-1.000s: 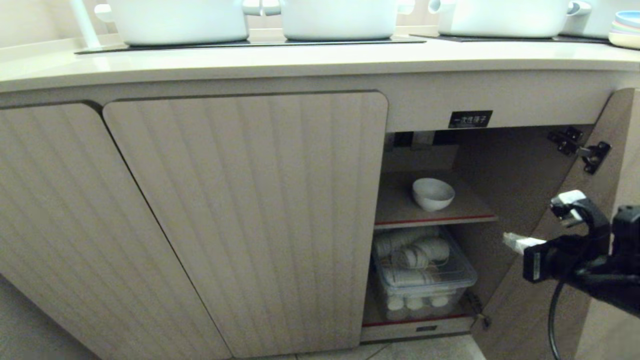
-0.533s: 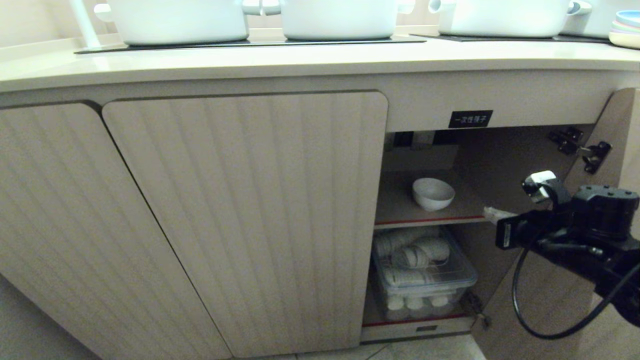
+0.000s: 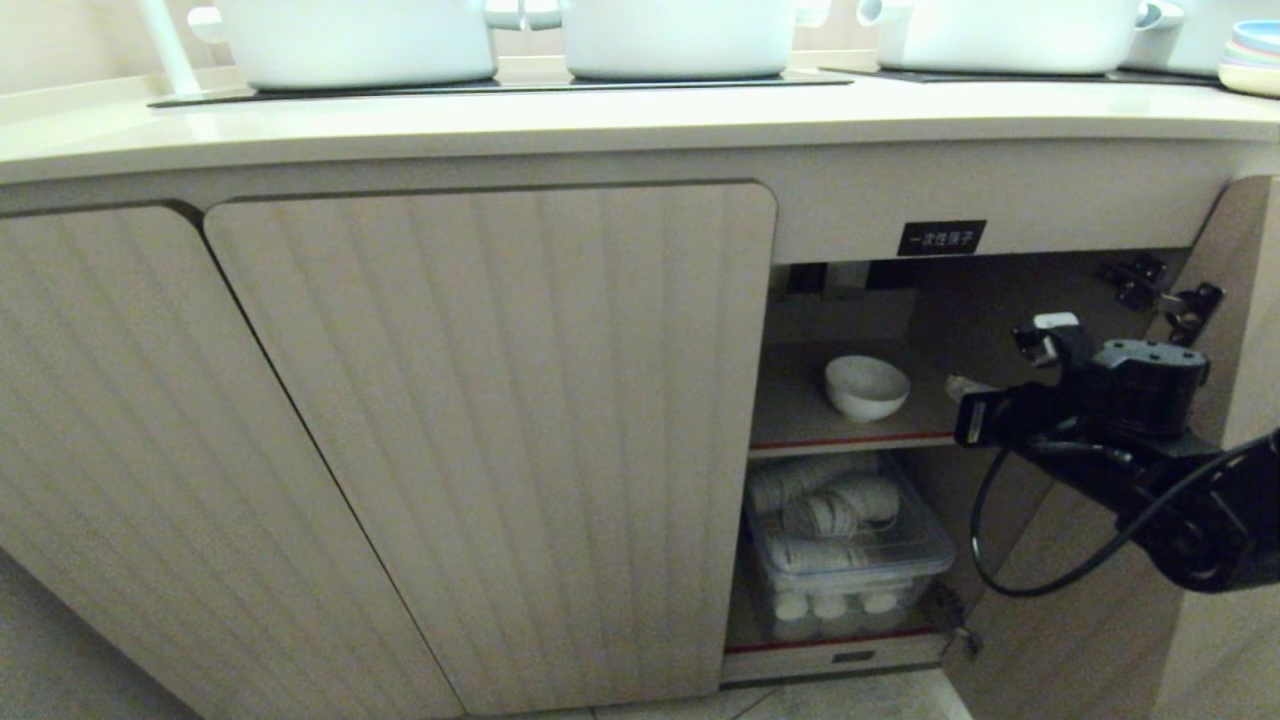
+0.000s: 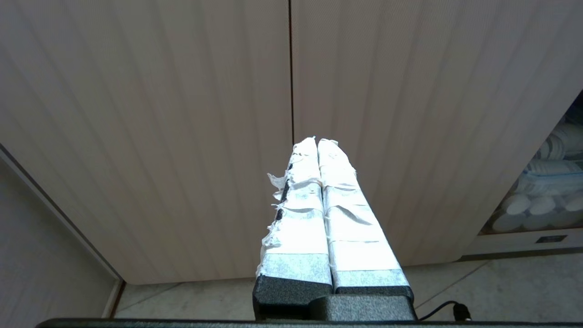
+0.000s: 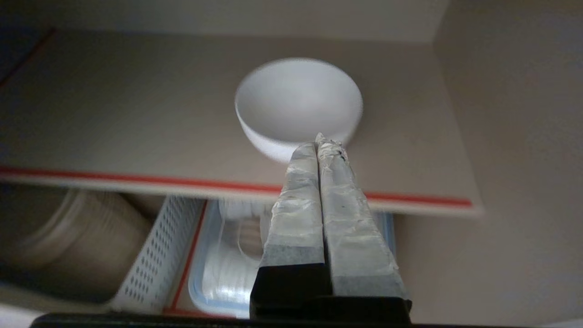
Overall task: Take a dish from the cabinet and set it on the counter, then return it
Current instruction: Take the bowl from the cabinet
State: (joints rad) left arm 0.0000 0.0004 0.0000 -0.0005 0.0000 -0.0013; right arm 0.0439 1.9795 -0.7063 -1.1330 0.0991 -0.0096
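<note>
With its fingers pressed together and nothing between them, the right gripper noses toward the dish just ahead on the cabinet shelf — unopened, they would likely shove it back.

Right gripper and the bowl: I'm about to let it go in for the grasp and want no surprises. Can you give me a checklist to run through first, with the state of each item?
1. Cabinet door swung open, path clear: ok.
2. Small white glossy round bowl upright on the red-edged upper shelf, nothing beside it: ok.
3. Right gripper lined up with the bowl, tips short of its rim: ok.
4. Right jaws open for the rim: not ok, pressed shut.
5. Left gripper out of the way, facing the closed fluted doors: ok.
6. Bare cream counter for setting down, in front of the white pots: ok.
</note>
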